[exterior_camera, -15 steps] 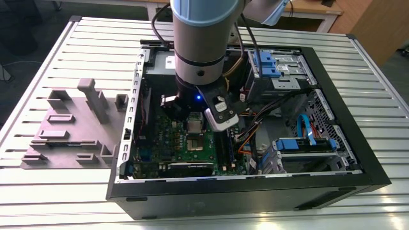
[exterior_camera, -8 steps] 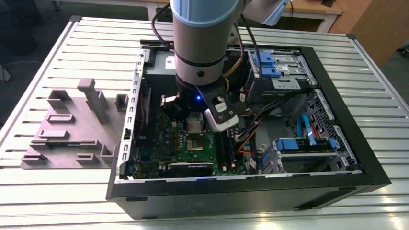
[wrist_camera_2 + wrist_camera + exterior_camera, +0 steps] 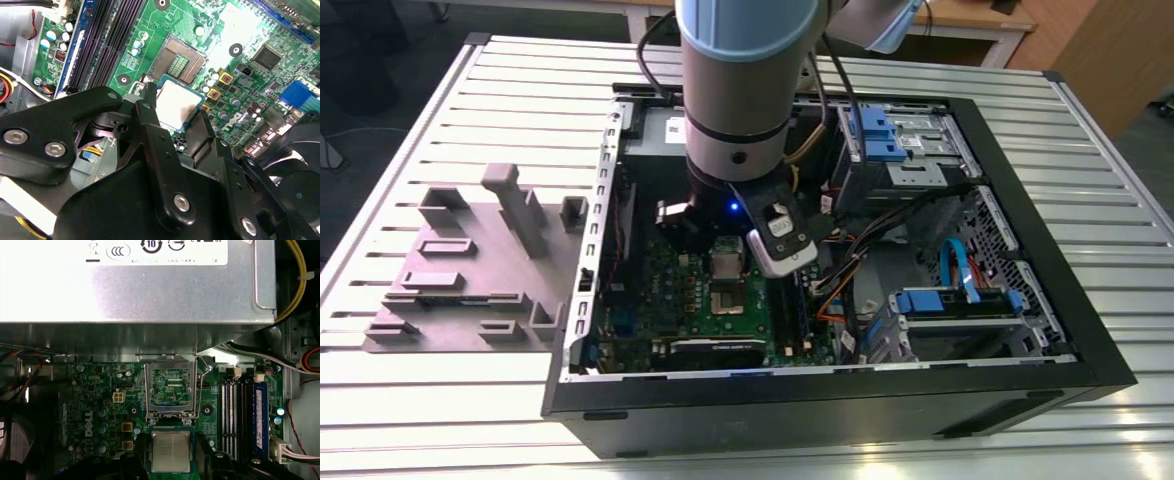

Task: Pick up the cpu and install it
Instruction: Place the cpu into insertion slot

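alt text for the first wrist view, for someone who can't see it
The gripper holds the cpu close to the open socket on the green motherboard. A silver metal box lies beyond the socket.

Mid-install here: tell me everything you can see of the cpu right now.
The cpu is a small flat square chip with a pale silvery metal top and a thin green rim. It sits top face up between the black fingers of the claw, which press on two opposite sides. It is held above the green motherboard, beside the open socket and not seated in it. Its underside is hidden.
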